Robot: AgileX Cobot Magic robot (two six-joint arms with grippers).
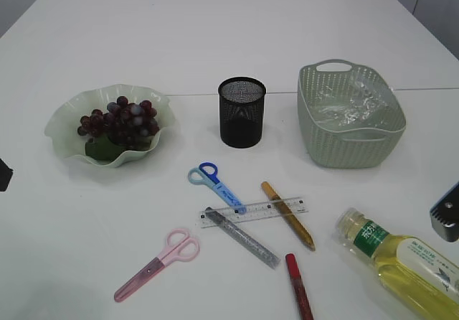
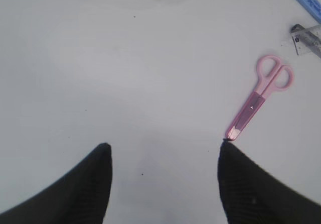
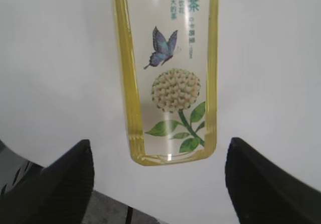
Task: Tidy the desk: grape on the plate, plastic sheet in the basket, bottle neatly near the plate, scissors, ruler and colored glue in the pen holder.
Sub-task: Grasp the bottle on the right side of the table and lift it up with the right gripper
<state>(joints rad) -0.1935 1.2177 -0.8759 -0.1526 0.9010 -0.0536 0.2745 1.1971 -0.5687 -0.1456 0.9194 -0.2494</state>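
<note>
Right tool (image 3: 158,184) open over your bottle (image 3: 168,73), gripping nothing, left tool (image 2: 163,184) open high above bare worktop (image 2: 125,83) beside pink scissors (image 2: 261,98).

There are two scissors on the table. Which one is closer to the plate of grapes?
The blue scissors, lying just below the black pen holder. The pink scissors lie farther down toward the front edge, away from the plate.
</note>
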